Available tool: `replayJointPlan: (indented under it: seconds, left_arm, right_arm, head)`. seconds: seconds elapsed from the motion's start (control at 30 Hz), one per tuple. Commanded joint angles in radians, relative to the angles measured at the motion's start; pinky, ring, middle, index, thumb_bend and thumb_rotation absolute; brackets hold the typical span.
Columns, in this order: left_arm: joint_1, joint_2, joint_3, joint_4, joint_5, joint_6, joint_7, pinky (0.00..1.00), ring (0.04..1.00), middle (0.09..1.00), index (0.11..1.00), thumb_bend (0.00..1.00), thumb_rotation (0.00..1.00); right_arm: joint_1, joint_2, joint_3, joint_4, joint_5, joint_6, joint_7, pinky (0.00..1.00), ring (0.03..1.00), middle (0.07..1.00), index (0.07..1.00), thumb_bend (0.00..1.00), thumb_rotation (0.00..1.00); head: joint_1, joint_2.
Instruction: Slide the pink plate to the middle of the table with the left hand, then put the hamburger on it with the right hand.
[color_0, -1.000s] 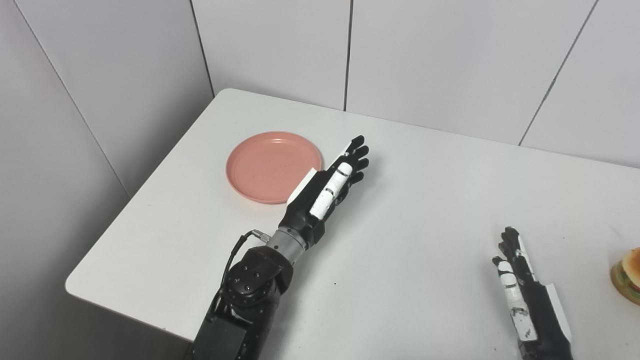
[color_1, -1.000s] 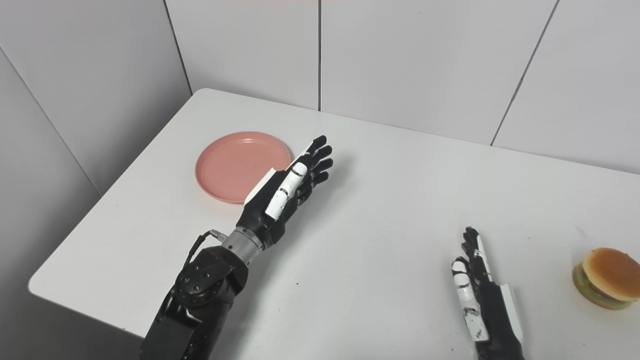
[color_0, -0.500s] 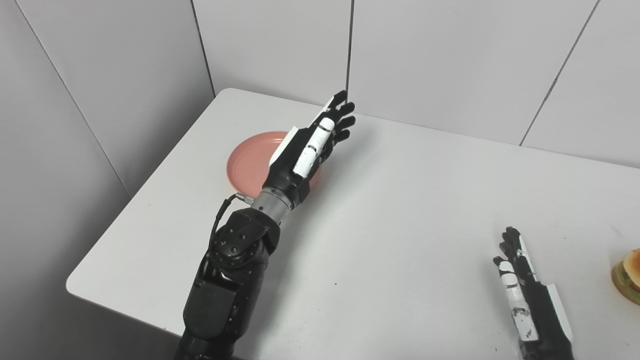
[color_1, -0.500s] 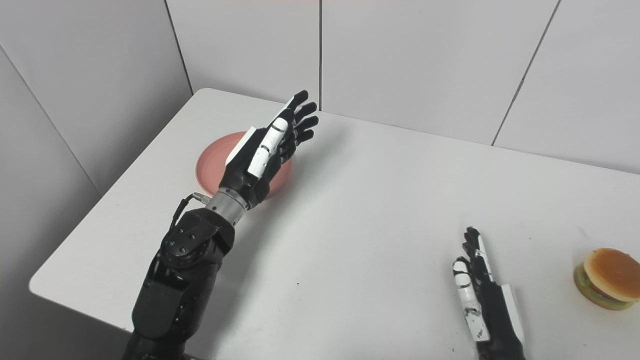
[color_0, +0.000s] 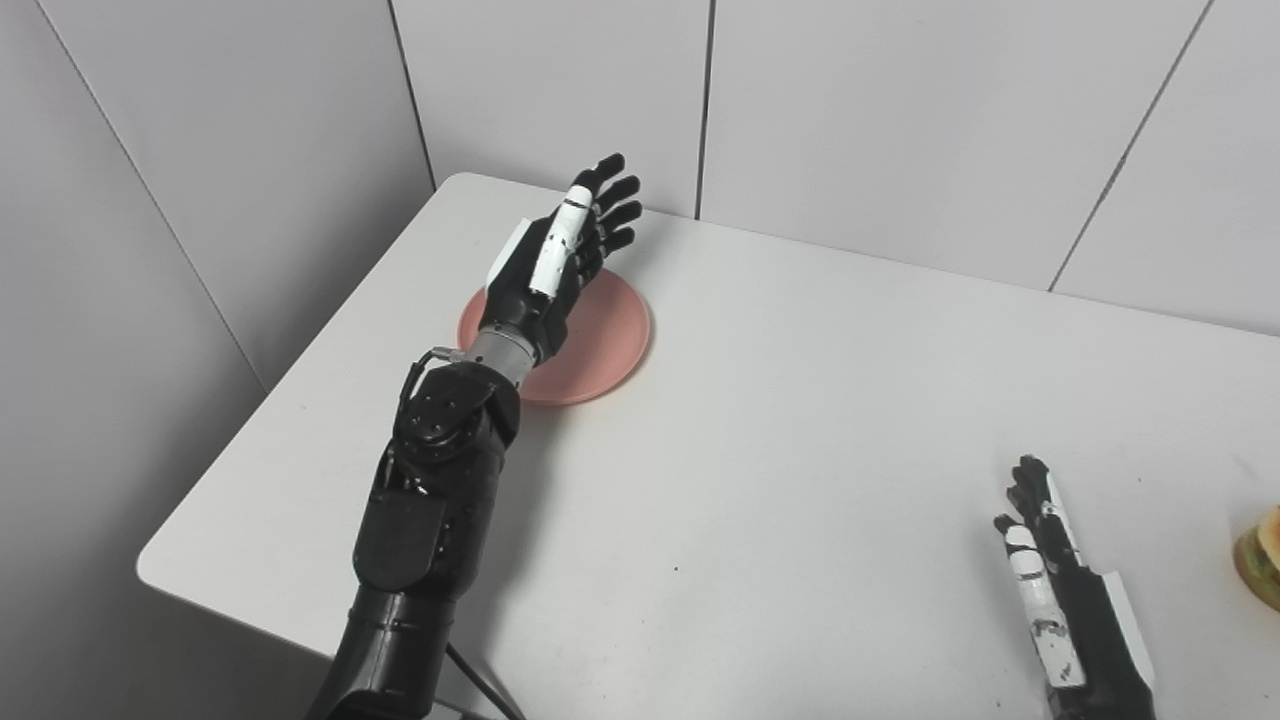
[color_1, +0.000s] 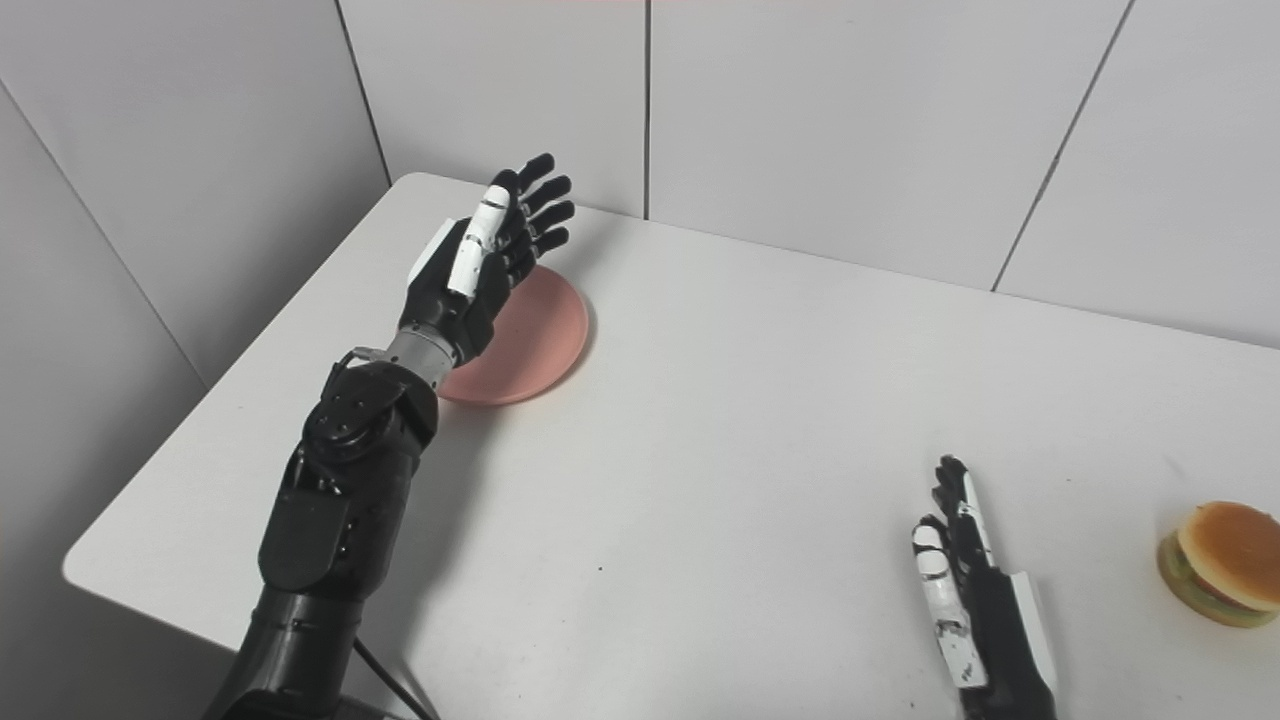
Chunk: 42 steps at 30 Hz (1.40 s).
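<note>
The pink plate (color_0: 610, 340) lies flat on the far left part of the white table (color_0: 800, 420). My left hand (color_0: 565, 245) is open, fingers spread and pointing away, raised above the plate's left half and hiding part of it. It holds nothing. The hamburger (color_1: 1222, 562) sits at the table's right edge, cut off in the left eye view (color_0: 1262, 568). My right hand (color_1: 965, 590) is open and empty, fingers straight, low at the near right, to the left of the hamburger and apart from it.
Grey panelled walls (color_0: 850, 110) stand close behind and to the left of the table. The table's rounded left corner and near-left edge (color_0: 160, 560) drop off beside my left arm. A dark cable (color_0: 480, 685) hangs under the arm.
My left hand has risen and swung left and away, from beside the plate's right rim to above the plate. The plate, the hamburger and my right hand have stayed in place. The camera shifted slightly.
</note>
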Motion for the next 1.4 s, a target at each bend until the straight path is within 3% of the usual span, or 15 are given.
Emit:
replayJointPlan:
  seconds: [0.0, 0.23, 0.67, 1.23, 1.37]
  left_arm:
    - [-0.056, 0.026, 0.011, 0.007, -0.023, -0.057, -0.008, 0.93, 0.921, 0.935, 0.927, 0.47, 1.0]
    - [-0.089, 0.07, 0.025, 0.065, -0.03, -0.067, -0.01, 0.92, 0.923, 0.927, 0.921, 0.44, 1.0]
    - [-0.18, 0.143, 0.079, 0.293, -0.069, -0.11, -0.013, 0.9, 0.91, 0.914, 0.892, 0.43, 1.0]
    - [-0.228, 0.181, 0.133, 0.37, -0.103, -0.069, 0.036, 0.89, 0.878, 0.884, 0.89, 0.37, 1.0]
    - [-0.231, 0.195, 0.139, 0.4, -0.104, -0.086, 0.03, 0.89, 0.885, 0.893, 0.892, 0.38, 1.0]
  right_arm:
    - [-0.003, -0.006, -0.006, -0.01, 0.005, 0.021, 0.002, 1.0, 1.0, 1.0, 1.0, 0.12, 1.0]
    - [-0.002, -0.007, -0.006, -0.01, 0.01, 0.016, 0.004, 1.0, 1.0, 1.0, 1.0, 0.12, 1.0]
    - [-0.001, -0.009, -0.008, -0.009, 0.018, 0.015, 0.006, 1.0, 1.0, 1.0, 1.0, 0.12, 1.0]
    - [0.003, -0.012, -0.007, -0.022, 0.034, 0.023, 0.013, 1.0, 1.0, 1.0, 1.0, 0.09, 1.0]
    - [0.003, -0.012, -0.006, -0.027, 0.027, 0.032, 0.008, 1.0, 1.0, 1.0, 1.0, 0.1, 1.0]
  head:
    - [0.001, 0.001]
    - [0.005, 0.002]
    - [0.014, 0.003]
    - [0.02, 0.012]
    - [0.021, 0.016]
